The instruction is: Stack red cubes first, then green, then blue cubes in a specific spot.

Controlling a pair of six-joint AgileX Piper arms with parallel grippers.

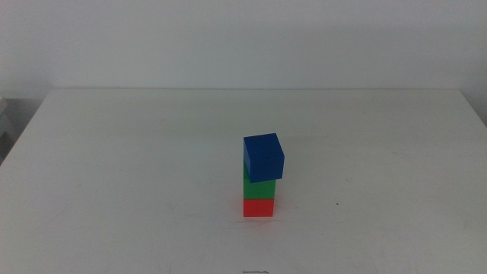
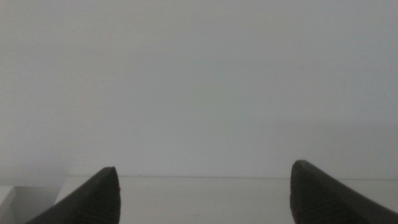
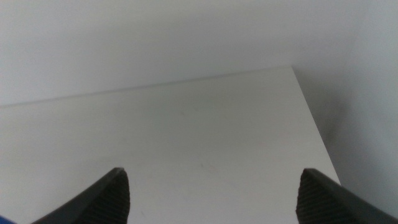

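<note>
In the middle view a stack of three cubes stands midway between the table's left and right sides. The red cube (image 1: 259, 207) is at the bottom on the white tabletop. The green cube (image 1: 259, 186) sits on it. The blue cube (image 1: 264, 156) is on top, turned a little and overhanging to the right. Neither arm shows in the middle view. My left gripper (image 2: 203, 186) is open and empty, facing the wall above the table's far edge. My right gripper (image 3: 214, 193) is open and empty over bare table near a corner. A sliver of blue (image 3: 5, 219) shows at that view's edge.
The white table (image 1: 114, 175) is bare around the stack. Its far edge (image 1: 251, 89) meets a plain white wall. In the right wrist view the table's corner (image 3: 291, 67) and side edge are in sight.
</note>
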